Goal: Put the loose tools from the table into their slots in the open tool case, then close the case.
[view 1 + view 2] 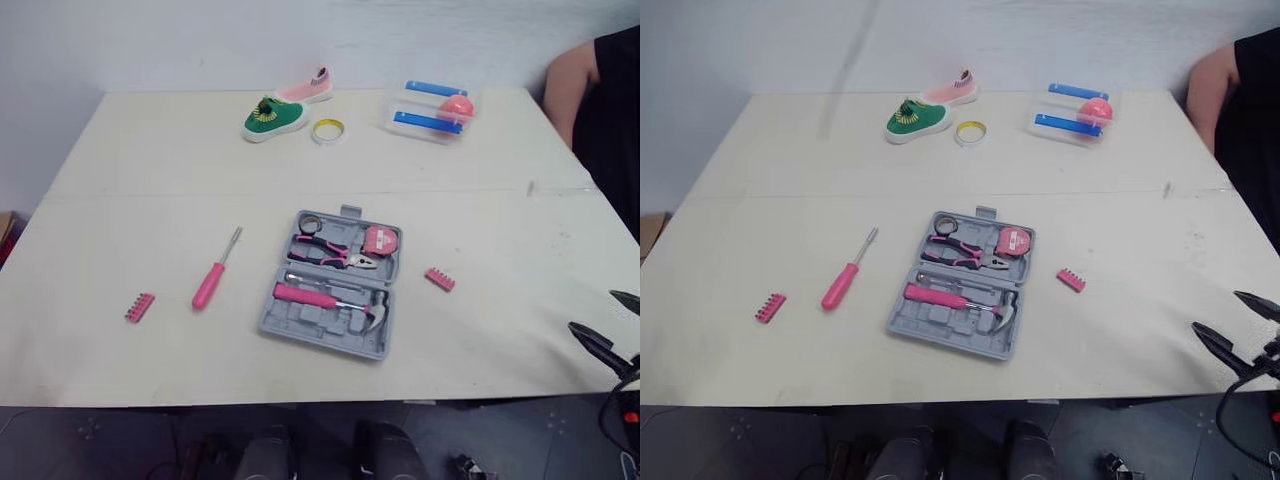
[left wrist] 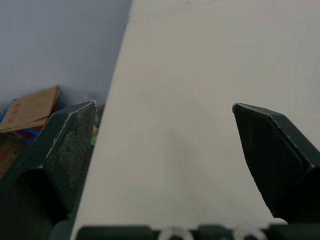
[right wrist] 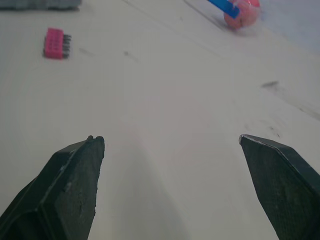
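Right pincer [image 1: 608,322] hangs spread and empty at the near right corner of the tabletop [image 1: 150,150], its two black fingers wide apart with nothing between them. The left pincer [image 2: 162,105] is also spread and empty, over the tabletop's left edge with a cardboard box [image 2: 30,107] on the floor beyond it. The coming move probably turns on the right bit strip [image 1: 439,279]. It lies ahead of the right pincer and off to its left, between that pincer and the tool case [image 1: 290,322], just beside the case's right wall. Its long axis runs on a slant across the tabletop, so the wrist would need some turn to close across its narrow side. The right arm is clearly the nearer one for it. The open grey case sits mid-tabletop and already holds several tools, among them one hammer [image 1: 330,300], one pair of pliers [image 1: 330,253] and one tape measure [image 1: 380,240]. Three tools lie loose: the two pink bit strips and one pink-handled screwdriver [image 1: 218,265]. The screwdriver lies left of the case, handle toward the robot and shaft pointing away and slightly right. The left bit strip [image 1: 139,306] lies further left again, well apart from the case. Both of these look better placed for the left arm.
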Controlling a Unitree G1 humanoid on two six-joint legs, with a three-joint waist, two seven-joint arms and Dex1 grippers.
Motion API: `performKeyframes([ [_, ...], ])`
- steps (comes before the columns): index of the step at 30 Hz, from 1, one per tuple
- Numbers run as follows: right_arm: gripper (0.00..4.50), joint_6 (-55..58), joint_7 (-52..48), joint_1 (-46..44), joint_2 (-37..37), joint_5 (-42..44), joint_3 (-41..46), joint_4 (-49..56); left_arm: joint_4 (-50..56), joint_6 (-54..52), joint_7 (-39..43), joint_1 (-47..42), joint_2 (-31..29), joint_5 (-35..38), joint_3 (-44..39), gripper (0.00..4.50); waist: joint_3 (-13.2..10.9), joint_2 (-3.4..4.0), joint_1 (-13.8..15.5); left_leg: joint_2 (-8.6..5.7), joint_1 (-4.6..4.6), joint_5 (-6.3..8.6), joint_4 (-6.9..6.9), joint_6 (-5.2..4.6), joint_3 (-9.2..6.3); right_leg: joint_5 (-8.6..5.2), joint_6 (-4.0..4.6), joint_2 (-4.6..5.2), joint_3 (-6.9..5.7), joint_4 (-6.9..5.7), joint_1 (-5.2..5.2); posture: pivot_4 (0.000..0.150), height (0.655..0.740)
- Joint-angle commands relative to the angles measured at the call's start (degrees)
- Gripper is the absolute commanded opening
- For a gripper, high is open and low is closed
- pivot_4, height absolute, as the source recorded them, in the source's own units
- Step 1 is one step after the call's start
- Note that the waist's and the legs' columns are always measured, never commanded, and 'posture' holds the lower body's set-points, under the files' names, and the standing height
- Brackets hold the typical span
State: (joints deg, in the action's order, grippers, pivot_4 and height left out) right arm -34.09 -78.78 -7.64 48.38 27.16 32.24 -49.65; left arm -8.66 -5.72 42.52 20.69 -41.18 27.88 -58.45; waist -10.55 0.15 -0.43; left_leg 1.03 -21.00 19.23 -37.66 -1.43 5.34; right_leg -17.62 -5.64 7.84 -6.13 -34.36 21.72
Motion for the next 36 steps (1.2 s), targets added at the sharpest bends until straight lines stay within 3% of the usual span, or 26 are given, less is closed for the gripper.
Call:
performKeyframes([
  [1,4.50,4.2,-3.1,-1.1,-2.7,3.7,-2.3,8.0,7.9,-4.4,-2.6,-1.9,-0.6,2.3,2.8,4.41,0.0,0.00,0.0,0.01,-0.01,-0.02,0.00,0.02,0.00,0.00,0.01,0.00,-0.01,-0.04,0.02,0.150,0.7400],
  [6,4.50,9.1,-2.1,-0.9,-7.0,6.5,-4.8,19.7,13.5,-12.1,-5.5,-4.2,-2.4,1.5,7.9,4.41,-0.1,0.19,0.0,-0.01,-0.07,-0.26,0.02,0.34,0.04,-0.01,0.03,-0.02,0.01,-0.16,0.12,0.150,0.7400],
  [10,4.50,14.8,-0.2,2.1,-11.8,9.9,-8.9,35.5,17.5,-16.0,-4.1,-6.9,-3.8,3.4,12.3,4.41,-0.1,0.16,0.2,0.01,-0.10,-0.38,0.07,0.08,0.08,-0.02,0.03,-0.10,-0.05,-0.33,0.16,0.150,0.7400],
  [15,4.50,21.2,2.3,3.7,-14.0,12.8,-12.2,47.7,11.0,-16.1,2.0,-5.2,-3.4,2.8,15.4,4.41,-0.1,0.21,0.0,-0.01,-0.12,-0.37,0.06,0.11,0.19,-0.02,0.03,-0.13,0.04,-0.39,0.24,0.150,0.7400],
  [19,4.50,25.4,2.6,3.1,-14.8,14.2,-16.6,56.0,2.9,-9.1,3.6,-8.9,-3.0,-2.8,22.3,4.41,-0.1,0.12,0.2,0.00,-0.11,-0.36,0.05,0.21,0.24,-0.03,0.05,-0.14,0.04,-0.34,0.36,0.150,0.7400],
  [36,4.50,30.9,9.0,3.1,-14.2,12.3,-18.6,64.8,-6.4,-5.1,1.4,-16.9,-0.4,-6.9,30.5,4.41,-0.1,-0.13,0.4,-0.06,-0.21,-0.61,-0.01,0.06,0.42,-0.02,0.05,-0.03,0.11,-0.76,0.65,0.150,0.7400],
])
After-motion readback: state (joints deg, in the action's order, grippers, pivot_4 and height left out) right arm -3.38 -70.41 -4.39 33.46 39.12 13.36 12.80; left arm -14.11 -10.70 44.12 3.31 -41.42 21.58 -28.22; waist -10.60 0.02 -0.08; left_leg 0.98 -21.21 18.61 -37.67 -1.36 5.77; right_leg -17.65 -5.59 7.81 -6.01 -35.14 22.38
